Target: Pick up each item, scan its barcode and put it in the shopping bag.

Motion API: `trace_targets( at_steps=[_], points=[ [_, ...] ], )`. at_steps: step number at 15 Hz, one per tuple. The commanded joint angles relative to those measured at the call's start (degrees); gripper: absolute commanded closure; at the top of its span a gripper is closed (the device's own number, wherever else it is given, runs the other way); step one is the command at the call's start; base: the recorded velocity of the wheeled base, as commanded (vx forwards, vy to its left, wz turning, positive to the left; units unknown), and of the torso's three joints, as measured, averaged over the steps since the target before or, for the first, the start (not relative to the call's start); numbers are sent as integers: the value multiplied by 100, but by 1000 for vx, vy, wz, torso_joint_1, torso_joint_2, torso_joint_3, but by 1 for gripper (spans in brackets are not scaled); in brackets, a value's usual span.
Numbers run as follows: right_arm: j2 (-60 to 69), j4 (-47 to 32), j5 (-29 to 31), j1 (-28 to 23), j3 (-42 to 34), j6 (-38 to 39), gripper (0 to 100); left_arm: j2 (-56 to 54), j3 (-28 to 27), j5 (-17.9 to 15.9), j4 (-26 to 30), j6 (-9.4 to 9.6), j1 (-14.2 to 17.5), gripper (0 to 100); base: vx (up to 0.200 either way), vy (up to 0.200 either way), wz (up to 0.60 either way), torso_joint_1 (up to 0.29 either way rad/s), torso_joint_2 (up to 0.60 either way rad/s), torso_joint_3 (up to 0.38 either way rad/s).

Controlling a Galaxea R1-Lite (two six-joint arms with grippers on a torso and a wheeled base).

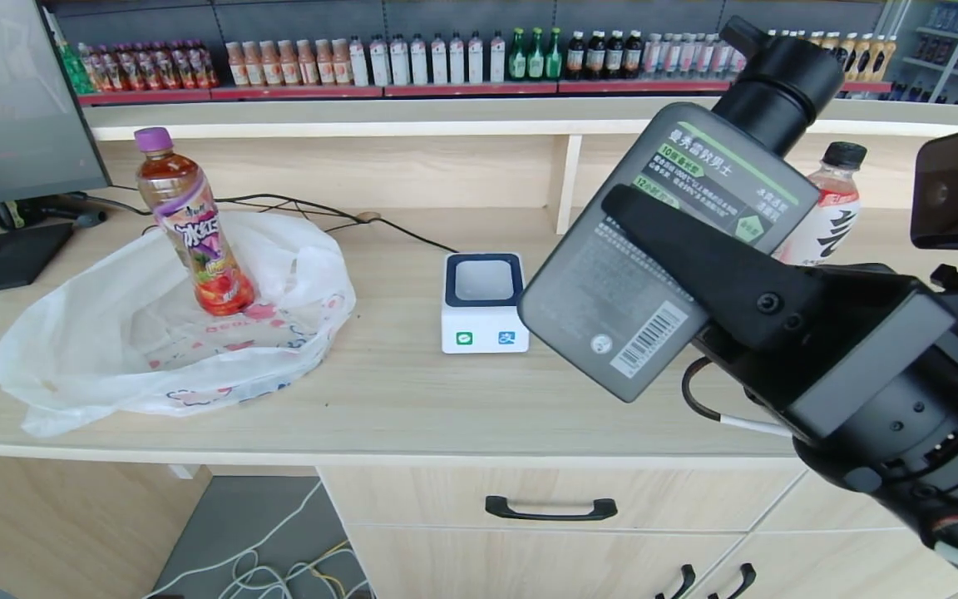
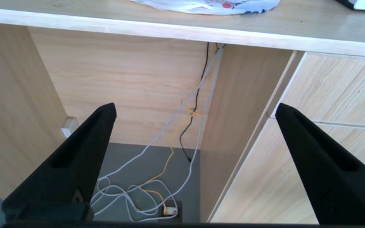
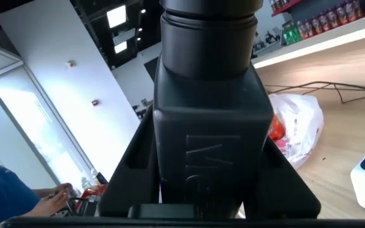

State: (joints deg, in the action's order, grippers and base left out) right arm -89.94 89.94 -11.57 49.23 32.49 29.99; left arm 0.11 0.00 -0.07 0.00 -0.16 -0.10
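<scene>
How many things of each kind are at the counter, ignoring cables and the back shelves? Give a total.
Drink bottles: 2 (iced tea bottle, white drink bottle)
Grey toiletry bottle: 1, in right claw
Barcode scanner: 1
Shopping bag: 1
Monitor: 1
Total: 6

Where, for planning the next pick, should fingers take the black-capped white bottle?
Probably the white bottle by its round body below the shoulder, fingers either side, coming level from the robot's side: it stands upright with the back wall behind it, and the black cap is narrow. The right claw hides its base.
</scene>
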Motion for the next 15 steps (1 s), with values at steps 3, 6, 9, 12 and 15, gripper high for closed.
trace_targets(
  at_steps=[3,6,9,12,15],
  points=[
    [56,6,-100,-1,-6,-2,100,-2,0,7,0,-2,1,0,0,0,0,0,0,0],
    [82,6,-100,-1,-58,-19,100,-2,0,-1,0,-11,1,0,0,0,0,0,0,0],
    [82,6,-100,-9,-58,-19,100,-2,0,-1,0,-11,1,0,0,0,0,0,0,0],
    [82,6,-100,-9,-58,-28,100,-2,0,-1,0,-11,1,0,0,0,0,0,0,0],
    [82,6,-100,-9,-67,-28,100,-2,0,-1,0,-11,1,0,0,0,0,0,0,0]
  ],
)
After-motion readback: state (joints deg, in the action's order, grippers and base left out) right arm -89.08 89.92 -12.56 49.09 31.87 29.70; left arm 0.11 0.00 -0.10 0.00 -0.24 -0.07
